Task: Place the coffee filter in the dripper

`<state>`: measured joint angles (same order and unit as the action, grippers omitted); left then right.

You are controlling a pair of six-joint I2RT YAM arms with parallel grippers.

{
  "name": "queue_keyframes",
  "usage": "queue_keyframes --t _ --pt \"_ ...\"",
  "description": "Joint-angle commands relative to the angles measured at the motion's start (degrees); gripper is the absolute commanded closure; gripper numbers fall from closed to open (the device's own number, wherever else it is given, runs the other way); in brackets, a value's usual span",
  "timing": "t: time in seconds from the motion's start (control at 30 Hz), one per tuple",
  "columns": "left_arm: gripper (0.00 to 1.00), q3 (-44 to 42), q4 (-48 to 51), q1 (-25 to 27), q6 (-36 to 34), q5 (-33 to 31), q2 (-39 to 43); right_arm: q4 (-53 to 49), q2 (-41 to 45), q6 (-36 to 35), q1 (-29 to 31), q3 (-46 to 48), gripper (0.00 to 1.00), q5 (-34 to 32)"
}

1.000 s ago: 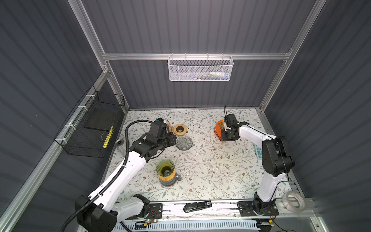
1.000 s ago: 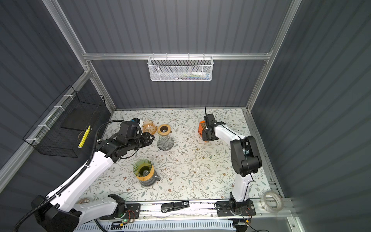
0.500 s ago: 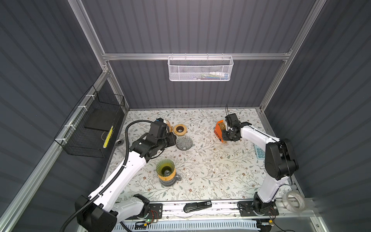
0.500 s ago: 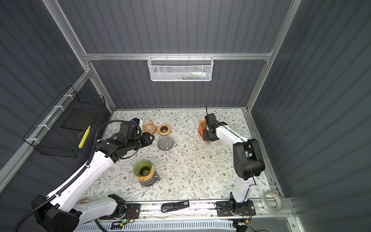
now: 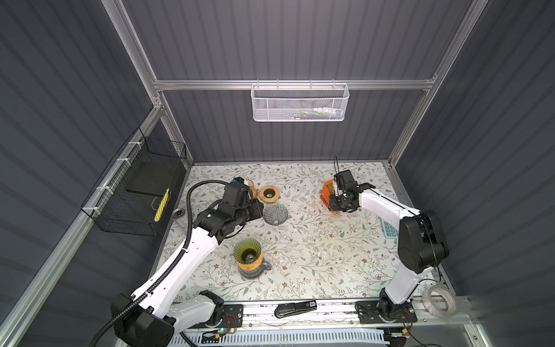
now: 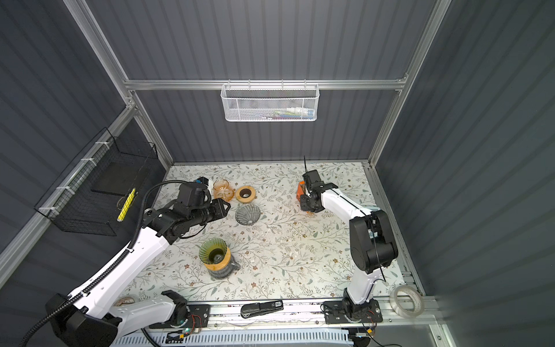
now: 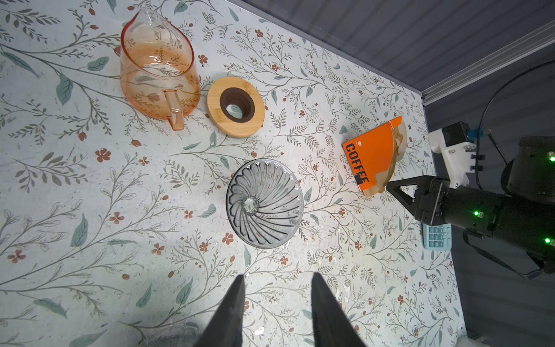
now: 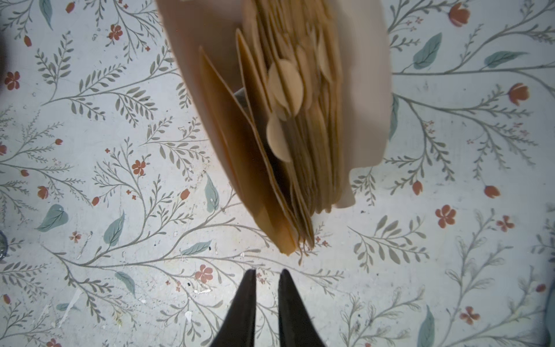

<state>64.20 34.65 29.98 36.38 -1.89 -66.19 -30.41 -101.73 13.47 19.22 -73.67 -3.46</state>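
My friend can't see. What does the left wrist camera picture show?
A grey ribbed glass dripper cone sits empty on a flowery table, just ahead of the open left claw. Beyond it are a pink glass jug, a round wooden ring and an orange COFFEE box of brown paper filters, with the right claw beside the box.

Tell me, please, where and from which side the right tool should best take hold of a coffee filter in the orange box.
Probably the outermost coffee filter, at its free edge at the open mouth of the orange box, approached from that mouth, which the right tool faces. The filters stand packed flat, but this sheet stands splayed off the stack, leaving a gap for one finger.
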Motion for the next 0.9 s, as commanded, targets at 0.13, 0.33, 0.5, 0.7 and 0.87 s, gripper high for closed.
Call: queue_keyframes --t 0.13,0.33,0.5,0.7,0.87 --pt "0.63 0.1 0.4 0.3 -0.2 -0.6 1.1 -0.2 -2.7 -0.5 0.1 -2.2 0.83 -2.2" --pt "0.63 0.6 0.5 0.2 -0.4 -0.6 0.3 -0.3 -4.4 -1.0 0.1 -3.7 0.83 -2.9" --pt "0.63 0.7 0.3 0.3 -0.5 -0.4 -0.3 -0.2 -5.3 -1.2 0.1 -4.6 0.82 -3.5" --pt "0.63 0.8 0.2 0.3 -0.6 -0.4 -0.6 -0.6 -6.6 -1.5 0.1 -6.0 0.82 -3.5" --pt "0.63 0.6 0.2 0.2 -0.7 -0.5 -0.8 -0.6 -7.2 -1.6 0.1 -6.5 0.81 -3.5"
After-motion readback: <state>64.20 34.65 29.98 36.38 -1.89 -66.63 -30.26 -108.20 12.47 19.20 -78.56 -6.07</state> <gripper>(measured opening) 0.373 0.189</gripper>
